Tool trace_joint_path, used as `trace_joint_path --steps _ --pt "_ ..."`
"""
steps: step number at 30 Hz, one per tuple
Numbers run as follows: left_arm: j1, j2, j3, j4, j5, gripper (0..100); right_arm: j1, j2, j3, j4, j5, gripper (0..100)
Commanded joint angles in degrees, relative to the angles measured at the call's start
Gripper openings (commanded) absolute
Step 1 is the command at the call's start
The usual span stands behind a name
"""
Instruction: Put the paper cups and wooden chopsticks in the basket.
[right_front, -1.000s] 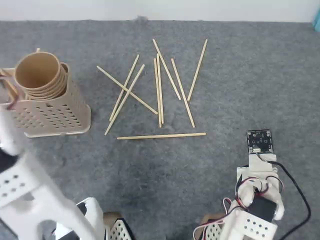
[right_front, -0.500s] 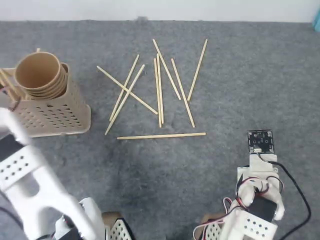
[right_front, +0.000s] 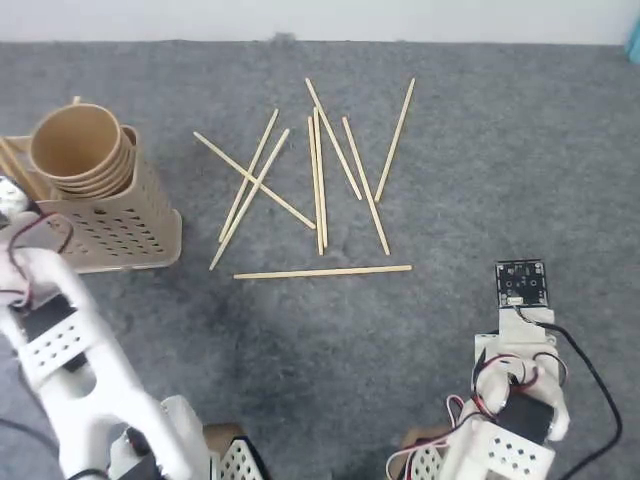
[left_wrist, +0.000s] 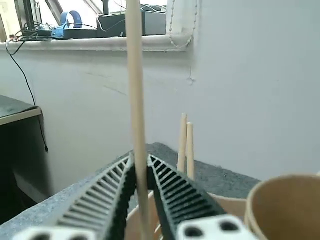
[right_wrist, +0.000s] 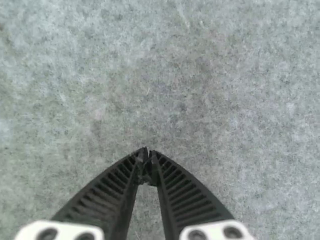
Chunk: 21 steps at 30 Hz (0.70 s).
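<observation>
L gripper (left_wrist: 140, 161) pinches 1 round wooden chopstick (left_wrist: 134, 75) — R gripper (right_wrist: 147, 159) closed, empty, over fuzzy carpet (right_wrist: 225, 75).

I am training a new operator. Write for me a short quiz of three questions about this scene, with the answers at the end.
1. What does the left tool hold? A. a paper cup B. a chopstick C. nothing
2. Fill in: the stacked paper cups sit in the ____.
3. True or false: the right tool also holds a chopstick.

Key: 1 B; 2 basket; 3 false, it is shut on nothing, above bare carpet.
</observation>
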Motion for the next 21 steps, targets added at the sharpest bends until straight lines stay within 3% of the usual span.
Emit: trace_joint_path --steps 1,18,21 --pt "0.53 -1.32 0.22 -1.67 -2.02 14 0.84 -0.92 -0.26 0.4 0.79 0.8" --pt "-2.02 -1.93 -4.09 -1.23 -1.49 18 0.92 -0.92 -0.26 0.48 0.79 0.8" --pt "-4.13 -1.93 -8.4 2.99 0.0 18 0.84 -0.92 -0.26 0.48 0.79 0.8"
